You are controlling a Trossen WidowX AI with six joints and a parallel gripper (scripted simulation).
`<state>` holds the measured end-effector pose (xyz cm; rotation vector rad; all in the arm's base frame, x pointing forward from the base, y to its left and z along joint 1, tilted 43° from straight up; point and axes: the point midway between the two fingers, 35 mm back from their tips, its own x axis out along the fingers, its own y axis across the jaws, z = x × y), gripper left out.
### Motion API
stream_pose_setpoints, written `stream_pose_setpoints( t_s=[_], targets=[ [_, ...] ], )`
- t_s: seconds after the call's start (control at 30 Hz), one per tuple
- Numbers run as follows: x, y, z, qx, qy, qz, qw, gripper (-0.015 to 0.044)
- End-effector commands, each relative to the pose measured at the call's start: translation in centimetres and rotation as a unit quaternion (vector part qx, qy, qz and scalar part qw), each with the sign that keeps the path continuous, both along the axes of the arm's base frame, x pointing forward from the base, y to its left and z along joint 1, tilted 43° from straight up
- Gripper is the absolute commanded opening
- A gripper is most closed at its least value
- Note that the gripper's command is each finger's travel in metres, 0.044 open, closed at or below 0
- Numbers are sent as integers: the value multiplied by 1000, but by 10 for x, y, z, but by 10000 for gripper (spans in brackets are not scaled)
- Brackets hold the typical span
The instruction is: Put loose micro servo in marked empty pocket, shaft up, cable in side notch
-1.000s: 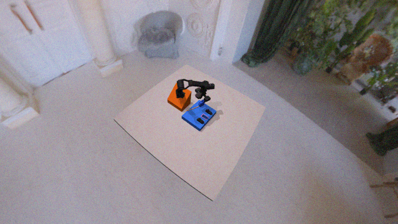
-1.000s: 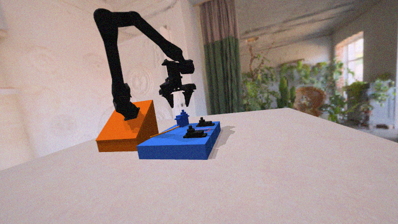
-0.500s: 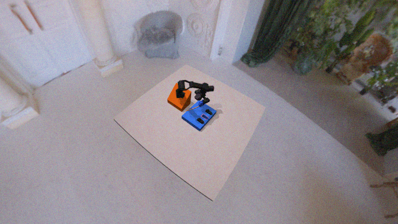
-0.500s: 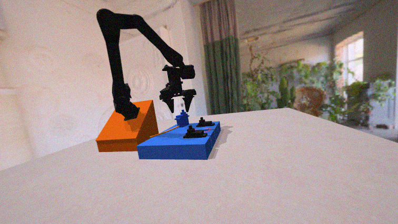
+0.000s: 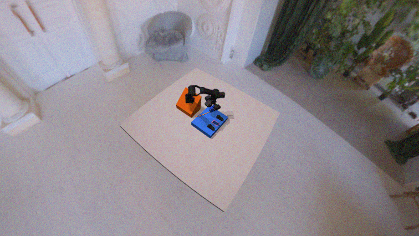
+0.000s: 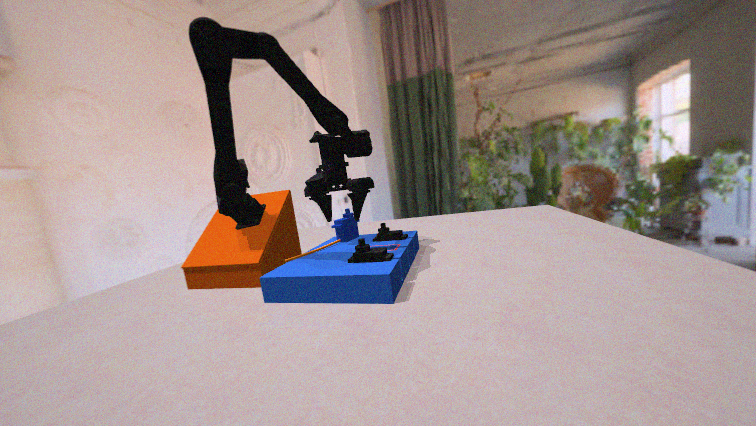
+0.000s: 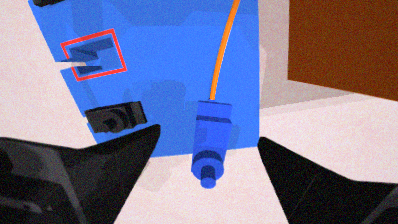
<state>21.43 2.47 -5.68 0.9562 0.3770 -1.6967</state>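
Note:
The blue micro servo [image 5: 211, 108] [image 6: 346, 227] [image 7: 212, 137] stands upright on the blue deck [image 5: 202, 124] [image 6: 328, 291] [image 7: 160, 50], near its far edge in the exterior view, shaft up. Its orange cable [image 6: 317, 247] [image 7: 220, 60] runs away over the deck. The red-outlined empty pocket [image 7: 120, 51] lies apart from the servo, with its notch at the deck's edge. My gripper [image 5: 213, 106] [image 6: 343, 219] [image 7: 209, 135] is open and points down. In the exterior view its fingertips are at the height of the servo's top. The wrist view shows one finger on each side, with gaps.
Two black servos [image 6: 370, 252] [image 6: 390, 232] sit on the deck on either side of the pocket and rise above its surface. An orange sloped block [image 5: 184, 107] [image 6: 227, 238] [image 7: 345, 45] stands beside the deck, near the arm's base.

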Motion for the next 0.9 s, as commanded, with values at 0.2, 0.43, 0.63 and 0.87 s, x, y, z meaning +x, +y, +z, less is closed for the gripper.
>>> stream_pose_setpoints(
  t_s=[0.2, 0.43, 0.63, 0.87],
  targets=[
    [-3, -4, -3, -4, 4, 2, 1000, 230],
    [-3, -4, -3, -4, 4, 2, 1000, 85],
    [-2, -1, 1, -4, 4, 2, 1000, 0],
    [-8, 11, 23, -4, 5, 2, 1000, 0]
  ],
)
